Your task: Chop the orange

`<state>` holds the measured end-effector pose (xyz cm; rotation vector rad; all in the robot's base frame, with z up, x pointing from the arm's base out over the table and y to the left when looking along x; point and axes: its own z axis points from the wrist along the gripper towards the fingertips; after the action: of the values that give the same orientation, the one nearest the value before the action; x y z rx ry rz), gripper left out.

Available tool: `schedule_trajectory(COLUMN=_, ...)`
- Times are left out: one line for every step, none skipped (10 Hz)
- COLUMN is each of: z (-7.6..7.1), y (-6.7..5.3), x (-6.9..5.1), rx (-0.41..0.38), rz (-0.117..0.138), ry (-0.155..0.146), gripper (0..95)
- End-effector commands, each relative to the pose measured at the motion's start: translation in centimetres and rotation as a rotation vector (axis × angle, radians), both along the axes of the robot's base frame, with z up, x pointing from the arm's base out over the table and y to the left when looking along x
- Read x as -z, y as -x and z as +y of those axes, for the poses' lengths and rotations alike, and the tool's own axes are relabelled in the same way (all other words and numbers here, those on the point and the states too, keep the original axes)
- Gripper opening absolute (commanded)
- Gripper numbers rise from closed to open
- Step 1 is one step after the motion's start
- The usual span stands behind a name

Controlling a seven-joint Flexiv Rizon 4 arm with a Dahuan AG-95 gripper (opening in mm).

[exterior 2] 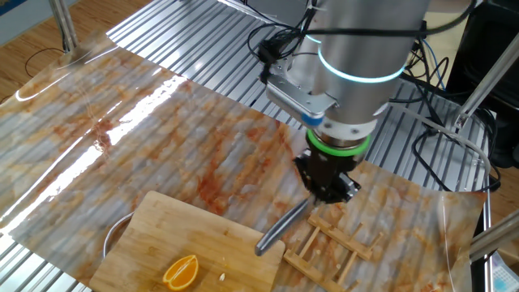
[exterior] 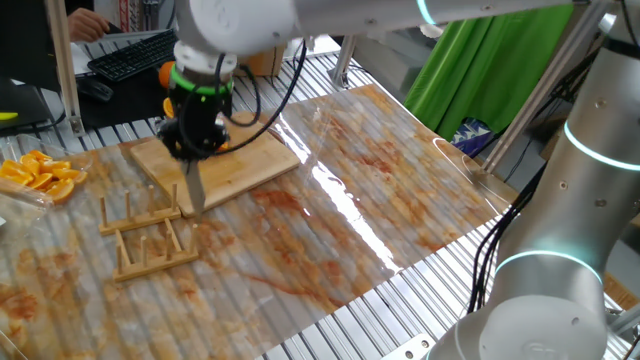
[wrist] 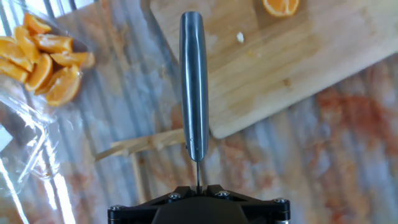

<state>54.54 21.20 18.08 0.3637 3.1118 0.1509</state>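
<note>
The orange wedge [exterior 2: 180,271] lies cut side up on the bamboo board [exterior 2: 154,231], near its front edge; it also shows at the top of the hand view [wrist: 281,6]. My gripper [exterior 2: 326,193] is shut on a knife [exterior 2: 280,229], whose grey blade [wrist: 194,81] points away from the hand. The blade hangs over the board's edge [wrist: 249,118], to the side of the wedge and apart from it. In one fixed view my gripper [exterior: 193,150] stands over the board [exterior: 245,165] with the knife [exterior: 194,190] pointing down, and the wedge is hidden behind the hand.
A wooden rack [exterior: 145,235] stands beside the board, just under the knife [exterior 2: 332,247]. A heap of orange slices [exterior: 40,175] lies on plastic at the left [wrist: 43,59]. A whole orange [exterior: 165,73] sits behind the hand. A metal rim [exterior 2: 113,235] shows by the board.
</note>
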Motion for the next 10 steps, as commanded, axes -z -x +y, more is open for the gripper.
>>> schedule_trajectory(z=-1.8, y=-1.5, x=-0.3, rx=-0.053, rz=-0.010, ry=0.013, gripper=0.0)
schedule_trajectory(z=-2.8, y=-2.5, x=-0.3, rx=-0.086, rz=-0.014, ry=0.021, gripper=0.0)
schedule_trajectory(z=-3.7, y=-3.3, x=-0.1, rx=-0.112, rz=-0.016, ry=0.021, gripper=0.0)
schedule_trajectory(z=-4.6, y=-3.9, x=0.1, rx=-0.132, rz=-0.019, ry=0.021, gripper=0.0)
schedule_trajectory(z=-5.7, y=-4.6, x=0.3, rx=-0.156, rz=-0.023, ry=0.022, gripper=0.0)
schedule_trajectory(z=-7.0, y=-5.4, x=0.5, rx=-0.176, rz=-0.026, ry=0.021, gripper=0.0)
schedule_trajectory(z=-8.0, y=-5.9, x=0.8, rx=-0.189, rz=-0.029, ry=0.023, gripper=0.0)
schedule_trajectory(z=-9.0, y=-6.3, x=1.0, rx=-0.203, rz=-0.035, ry=0.023, gripper=0.0)
schedule_trajectory(z=-9.7, y=-6.5, x=1.2, rx=-0.210, rz=-0.036, ry=0.023, gripper=0.0)
schedule_trajectory(z=-10.6, y=-7.0, x=1.5, rx=-0.219, rz=-0.037, ry=0.023, gripper=0.0)
